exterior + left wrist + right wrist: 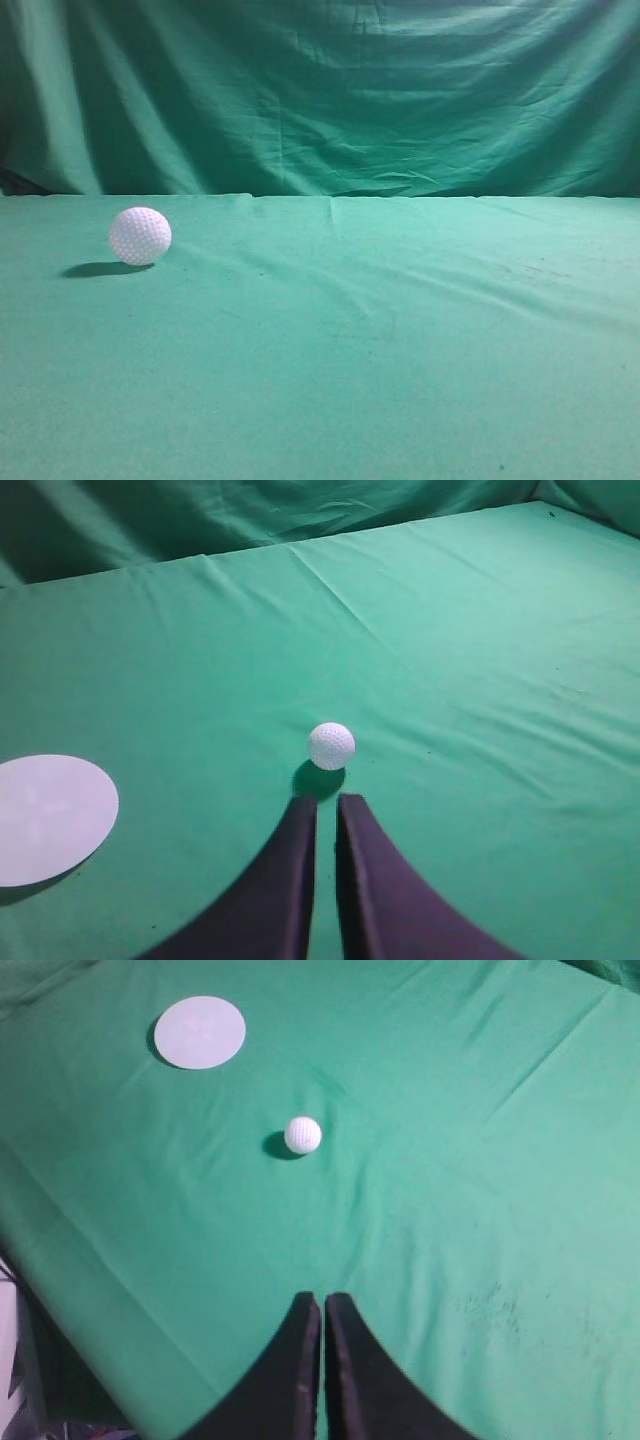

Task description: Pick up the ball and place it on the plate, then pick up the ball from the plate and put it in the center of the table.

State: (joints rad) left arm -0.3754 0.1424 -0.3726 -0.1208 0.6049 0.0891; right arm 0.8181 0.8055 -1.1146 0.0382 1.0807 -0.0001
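White dimpled ball (140,236), teal-green table (400,350)

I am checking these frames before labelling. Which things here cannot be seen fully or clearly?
- Plate: cut off by the left edge in the left wrist view; outside the exterior view altogether.
- Left gripper and right gripper: only the dark fingers show; the bottom edge cuts off the rest. Neither appears in the exterior view.
- Ball: any marking is too small to make out.
- Table: edges run out of frame.
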